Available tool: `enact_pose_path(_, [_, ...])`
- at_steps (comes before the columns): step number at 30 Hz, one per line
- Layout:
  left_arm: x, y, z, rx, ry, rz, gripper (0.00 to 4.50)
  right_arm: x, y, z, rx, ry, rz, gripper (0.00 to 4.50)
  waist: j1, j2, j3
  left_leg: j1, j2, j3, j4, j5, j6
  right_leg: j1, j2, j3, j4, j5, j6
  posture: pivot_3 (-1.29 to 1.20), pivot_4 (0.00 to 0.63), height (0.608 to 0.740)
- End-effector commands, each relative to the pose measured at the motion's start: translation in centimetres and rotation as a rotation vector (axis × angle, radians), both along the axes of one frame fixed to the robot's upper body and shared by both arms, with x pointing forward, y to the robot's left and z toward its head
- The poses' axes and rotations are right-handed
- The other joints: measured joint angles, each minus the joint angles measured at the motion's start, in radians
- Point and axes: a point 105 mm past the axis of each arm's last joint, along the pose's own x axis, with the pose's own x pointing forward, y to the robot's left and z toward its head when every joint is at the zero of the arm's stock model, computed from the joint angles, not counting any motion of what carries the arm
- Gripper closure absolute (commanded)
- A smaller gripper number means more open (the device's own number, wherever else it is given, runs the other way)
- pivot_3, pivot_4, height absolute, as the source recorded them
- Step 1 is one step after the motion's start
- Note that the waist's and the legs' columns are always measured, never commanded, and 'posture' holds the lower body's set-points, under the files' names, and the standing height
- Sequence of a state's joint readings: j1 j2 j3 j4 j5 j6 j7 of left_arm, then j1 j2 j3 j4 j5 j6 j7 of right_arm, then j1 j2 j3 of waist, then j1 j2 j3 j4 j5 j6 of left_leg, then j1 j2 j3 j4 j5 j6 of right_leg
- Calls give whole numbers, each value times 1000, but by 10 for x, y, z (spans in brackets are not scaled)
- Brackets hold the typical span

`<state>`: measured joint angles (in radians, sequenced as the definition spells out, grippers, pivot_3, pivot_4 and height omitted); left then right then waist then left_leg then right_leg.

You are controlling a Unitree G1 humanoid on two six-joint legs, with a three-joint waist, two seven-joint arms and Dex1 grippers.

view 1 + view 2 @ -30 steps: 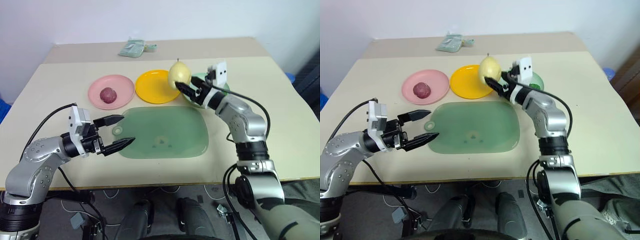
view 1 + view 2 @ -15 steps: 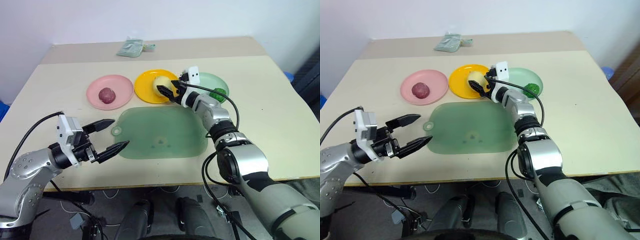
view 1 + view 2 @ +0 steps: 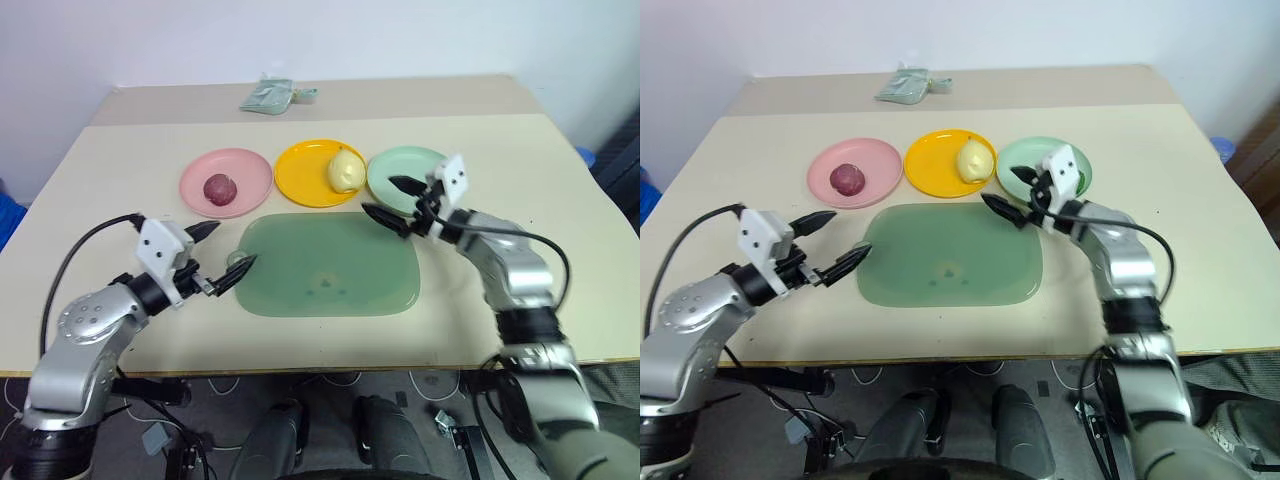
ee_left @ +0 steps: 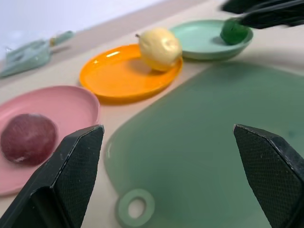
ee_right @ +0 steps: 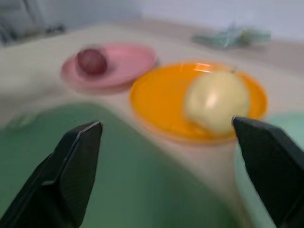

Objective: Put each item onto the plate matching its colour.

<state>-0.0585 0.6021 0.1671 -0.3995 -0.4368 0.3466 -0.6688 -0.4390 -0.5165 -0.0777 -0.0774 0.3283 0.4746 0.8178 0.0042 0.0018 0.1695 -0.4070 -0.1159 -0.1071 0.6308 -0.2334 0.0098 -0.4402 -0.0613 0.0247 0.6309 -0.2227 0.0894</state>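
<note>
I am holding my right gripper (image 3: 397, 200) spread wide and carrying nothing, at the near edge of the mint green plate (image 3: 385, 172), over the far right corner of the cutting mat (image 3: 330, 263). My left gripper (image 3: 222, 252) is gaping just as wide and is also carrying nothing, hovering by the mat's left edge. The pale yellow pear (image 3: 346, 170) is lying on the yellow plate (image 3: 300, 177), close to its right rim. The maroon ball (image 3: 219, 187) is sitting on the pink plate (image 3: 251, 172), and the green pepper (image 4: 233, 32) is resting on the mint green plate beside my right fingers. Judging by that, every item is where it belongs. The risk I am seeing now is my own right fingers: if they swing sideways so near the mint plate, they could clip its rim or knock the pepper off. The pear, lying near its plate's edge, might also roll off if the surface gets jolted.
</note>
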Motion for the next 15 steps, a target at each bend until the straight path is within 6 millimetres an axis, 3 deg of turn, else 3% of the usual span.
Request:
enact_pose_path(1, [3,-1,3,17,-43,-3,0,-32,-14,14,-22,-20,-40,70,5,0,0,0,0,0,0,0,0,0,0,0,0,0,0,0,150,740])
enact_pose_path(8, [2,1,-3,27,-61,3,0,-74,-50,-6,-92,63,-164,70,11,0,0,0,1,0,1,0,0,3,0,-1,-2,0,0,0,150,740])
enact_pose_path(15, [3,8,-2,45,-65,4,0,-91,-72,-14,-106,92,-237,70,11,-1,0,1,1,0,2,0,0,4,0,-1,-3,0,0,0,150,740])
